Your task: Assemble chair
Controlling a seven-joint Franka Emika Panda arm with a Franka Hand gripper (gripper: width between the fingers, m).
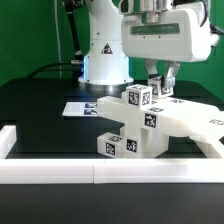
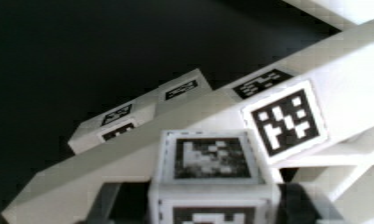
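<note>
The chair (image 1: 143,122) stands partly built in the middle of the black table, a cluster of white slabs and square posts with black-and-white tags. My gripper (image 1: 158,86) hangs over its upper right part in the exterior view. In the wrist view my dark fingers (image 2: 118,196) sit on both sides of a small white tagged cube and press against it. A long white slab (image 2: 237,105) with several tags runs diagonally beyond the cube.
The marker board (image 1: 84,106) lies flat on the table behind the chair. White border rails (image 1: 60,172) run along the front edge and the left side (image 1: 8,140). The robot base (image 1: 105,60) stands at the back.
</note>
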